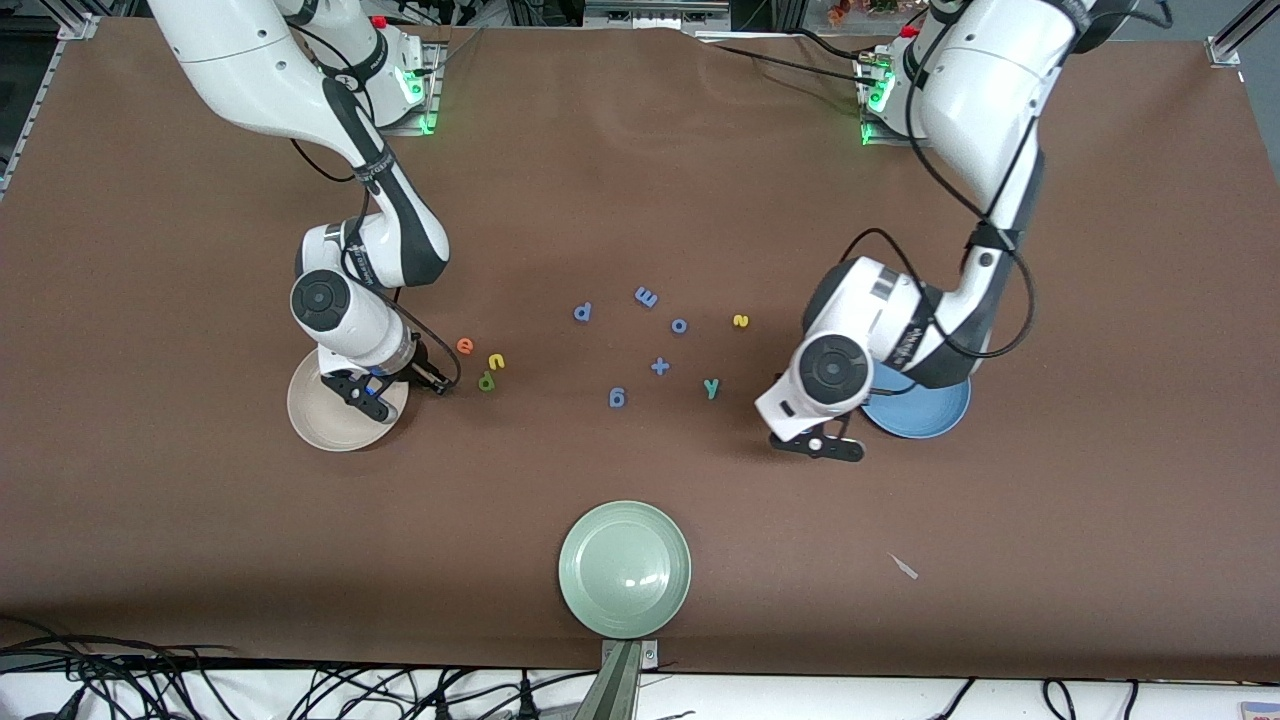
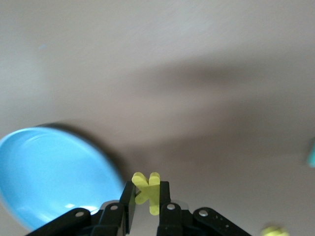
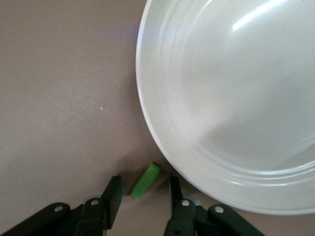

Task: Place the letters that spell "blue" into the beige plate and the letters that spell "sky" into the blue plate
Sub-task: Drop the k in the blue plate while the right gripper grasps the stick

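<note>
Presently the left gripper [image 2: 146, 196] clamps the yellow k [image 2: 147, 190], needing carry over the blue plate [image 2: 54, 172], while the right gripper [image 3: 141, 194], jaws parted around the green l [image 3: 145, 180] low in frame beside the beige plate [image 3: 162, 147], should close squarely before lifting.

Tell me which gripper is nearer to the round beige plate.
Right. The right gripper sits just off the round beige plate's rim, its fingers around the green foam letter l. The left gripper is toward the left arm's end, beside the blue plate, holding the yellow letter k.
</note>
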